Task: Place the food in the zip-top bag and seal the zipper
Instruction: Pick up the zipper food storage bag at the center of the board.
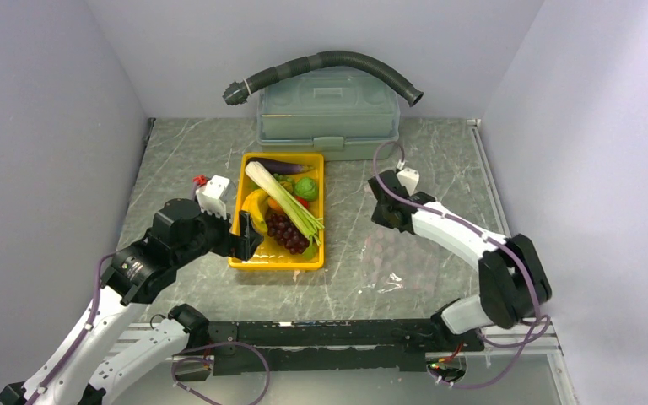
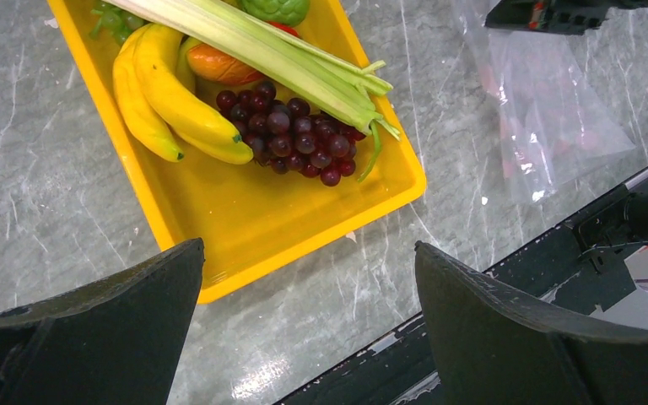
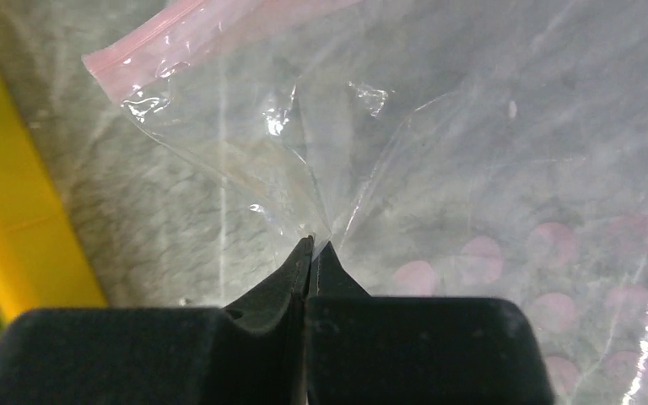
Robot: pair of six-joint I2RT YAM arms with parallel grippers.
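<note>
The food lies in a yellow tray [image 1: 274,263]: a white-green leek [image 1: 283,198], yellow bananas [image 2: 169,101], dark purple grapes [image 2: 295,135] and a purple eggplant [image 1: 283,166]. My left gripper [image 2: 308,246] hangs open over the tray's near edge, with nothing between its fingers. Right of the tray, the clear zip-top bag [image 3: 481,257] lies flat on the table, its pink zipper [image 3: 135,51] at the far end. My right gripper [image 3: 314,245] is shut, pinching a fold of the bag's film just behind the mouth. From above, the bag [image 1: 388,274] shows only faintly.
A grey-green lidded box [image 1: 329,114] stands behind the tray with a dark corrugated hose [image 1: 329,66] lying over it. A black rail [image 1: 329,333] runs along the table's near edge. White walls close in left, right and behind.
</note>
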